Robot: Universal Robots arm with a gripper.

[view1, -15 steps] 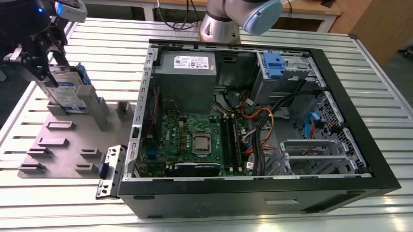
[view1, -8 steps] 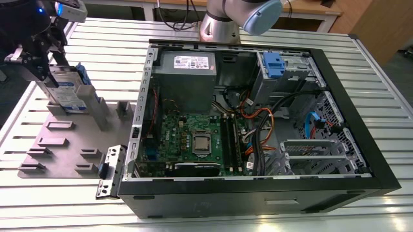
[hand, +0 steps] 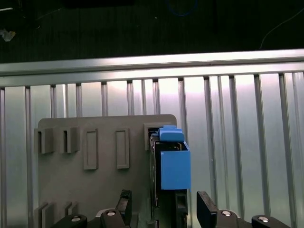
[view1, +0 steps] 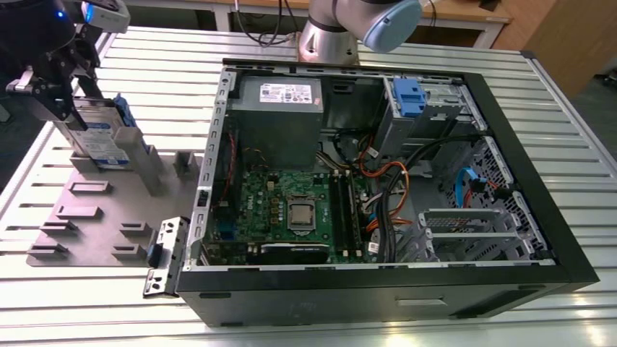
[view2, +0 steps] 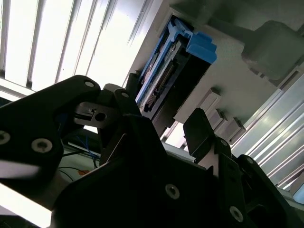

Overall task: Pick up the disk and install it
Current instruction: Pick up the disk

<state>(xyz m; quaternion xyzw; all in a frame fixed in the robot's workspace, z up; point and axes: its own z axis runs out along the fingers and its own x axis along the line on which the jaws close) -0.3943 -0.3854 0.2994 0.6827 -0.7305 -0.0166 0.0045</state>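
Near the edge of the ribbed worktop, the upright blue-edged disk is straddled by the spread gripper

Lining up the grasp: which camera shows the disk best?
The exterior view: the disk stands upright in the grey holder, broad face visible. The first wrist view shows its blue bracket; the second wrist view, its connector edge.

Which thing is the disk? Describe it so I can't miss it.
In the exterior view, left of the open computer case, lies a grey slotted plate. The disk stands upright at its far end, beneath the gripper: silver, labelled, blue-edged, unlike the bare blue latch inside the case.
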